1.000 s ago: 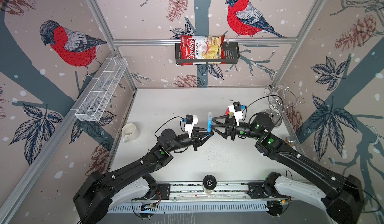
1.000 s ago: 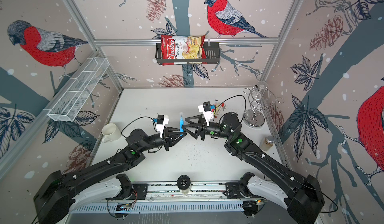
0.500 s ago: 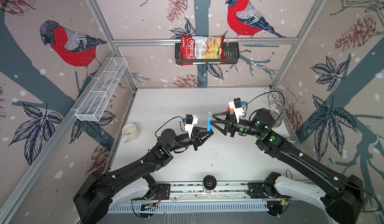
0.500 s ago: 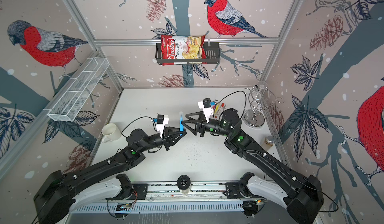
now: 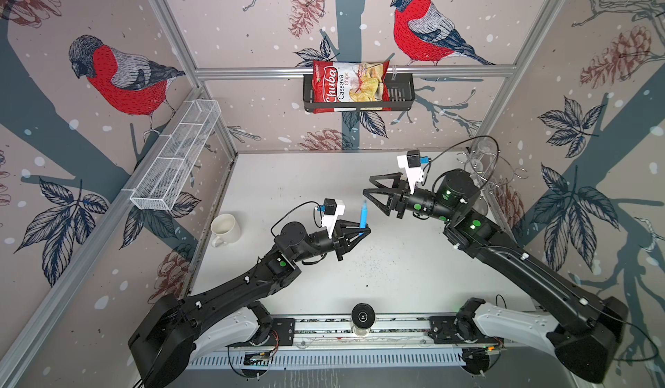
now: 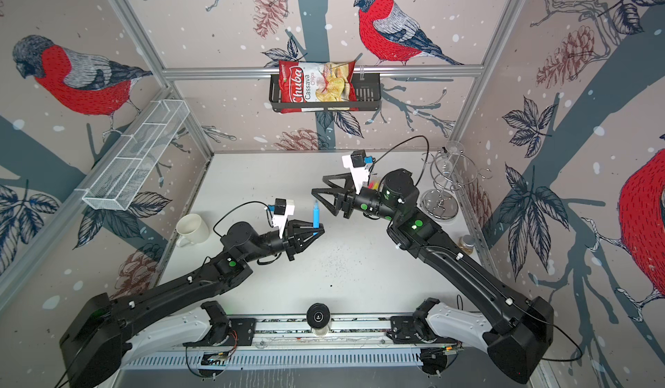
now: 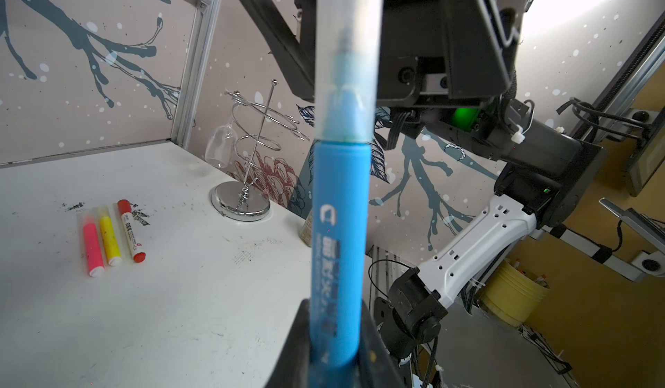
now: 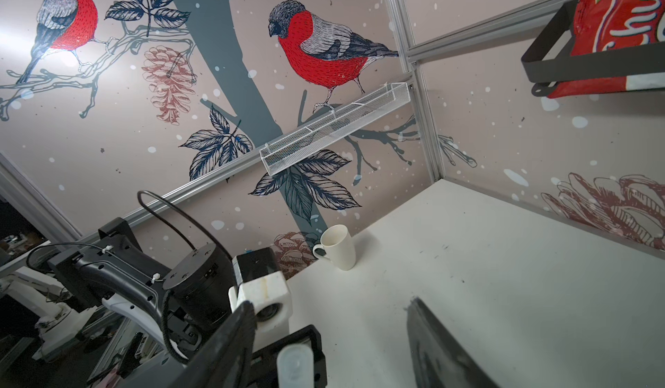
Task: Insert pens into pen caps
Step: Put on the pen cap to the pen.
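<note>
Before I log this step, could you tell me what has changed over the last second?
The right gripper, jaws open, has backed off from the translucent cap on the blue pen, toward the back wall or upward. The left gripper still clamps the capped pen upright in the same spot; the white mug has not moved.

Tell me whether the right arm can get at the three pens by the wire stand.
Probably yes: the right gripper is open, and the three pens lie uncovered beside the wire stand, close by that arm's wrist; it must draw back first.
</note>
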Controlling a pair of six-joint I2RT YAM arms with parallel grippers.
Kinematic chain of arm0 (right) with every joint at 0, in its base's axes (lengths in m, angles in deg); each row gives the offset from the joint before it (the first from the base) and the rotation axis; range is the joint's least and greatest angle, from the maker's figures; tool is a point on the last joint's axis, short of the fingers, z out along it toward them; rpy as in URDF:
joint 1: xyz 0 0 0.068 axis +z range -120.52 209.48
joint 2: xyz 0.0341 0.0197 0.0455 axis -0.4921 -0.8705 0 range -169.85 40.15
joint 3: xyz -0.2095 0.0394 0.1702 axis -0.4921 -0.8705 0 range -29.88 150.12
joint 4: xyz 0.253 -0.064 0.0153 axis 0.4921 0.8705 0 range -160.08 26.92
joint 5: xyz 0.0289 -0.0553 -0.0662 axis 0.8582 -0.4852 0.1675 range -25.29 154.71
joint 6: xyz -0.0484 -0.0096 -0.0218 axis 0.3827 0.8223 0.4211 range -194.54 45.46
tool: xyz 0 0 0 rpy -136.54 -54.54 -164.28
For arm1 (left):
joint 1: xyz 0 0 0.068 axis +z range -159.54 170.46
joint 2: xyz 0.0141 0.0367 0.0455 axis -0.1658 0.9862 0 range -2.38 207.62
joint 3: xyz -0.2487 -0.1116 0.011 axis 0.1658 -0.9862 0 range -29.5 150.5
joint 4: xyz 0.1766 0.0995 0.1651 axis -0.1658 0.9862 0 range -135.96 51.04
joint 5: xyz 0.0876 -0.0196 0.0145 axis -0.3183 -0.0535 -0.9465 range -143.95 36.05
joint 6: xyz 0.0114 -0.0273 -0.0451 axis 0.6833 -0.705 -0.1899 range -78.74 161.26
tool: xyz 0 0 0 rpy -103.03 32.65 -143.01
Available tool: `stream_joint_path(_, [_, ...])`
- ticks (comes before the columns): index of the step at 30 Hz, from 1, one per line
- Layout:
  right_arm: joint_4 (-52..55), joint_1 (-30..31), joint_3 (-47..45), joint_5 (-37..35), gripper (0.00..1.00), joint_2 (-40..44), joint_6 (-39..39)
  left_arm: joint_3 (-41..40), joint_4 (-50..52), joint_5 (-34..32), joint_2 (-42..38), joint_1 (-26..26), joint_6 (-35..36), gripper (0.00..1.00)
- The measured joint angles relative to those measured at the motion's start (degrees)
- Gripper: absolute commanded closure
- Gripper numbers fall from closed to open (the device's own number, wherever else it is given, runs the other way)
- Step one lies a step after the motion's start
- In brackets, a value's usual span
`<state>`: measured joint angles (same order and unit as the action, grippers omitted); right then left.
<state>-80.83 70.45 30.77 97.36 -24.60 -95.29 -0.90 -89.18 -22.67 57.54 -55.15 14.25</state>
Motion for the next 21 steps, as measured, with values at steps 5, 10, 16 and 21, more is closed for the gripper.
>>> stream_joint_path(5, [3.0,0.7,3.2,0.7,0.35,-2.8,1.4,0.1,0.2,0.2,0.2,0.0,0.0,1.00])
stream_joint_path(10, [4.8,1.5,4.5,1.5,0.38,-4.3,2.6,0.3,0.3,0.4,0.7,0.0,0.0,1.00])
stream_joint_path(16, [6.2,2.1,5.0,2.1,0.59,-4.9,3.0,0.3,0.3,0.6,0.8,0.0,0.0,1.00])
stream_joint_path(21, [6.7,2.5,5.0,2.5,0.81,-4.9,3.4,0.3,0.7,0.4,0.7,0.0,0.0,1.00])
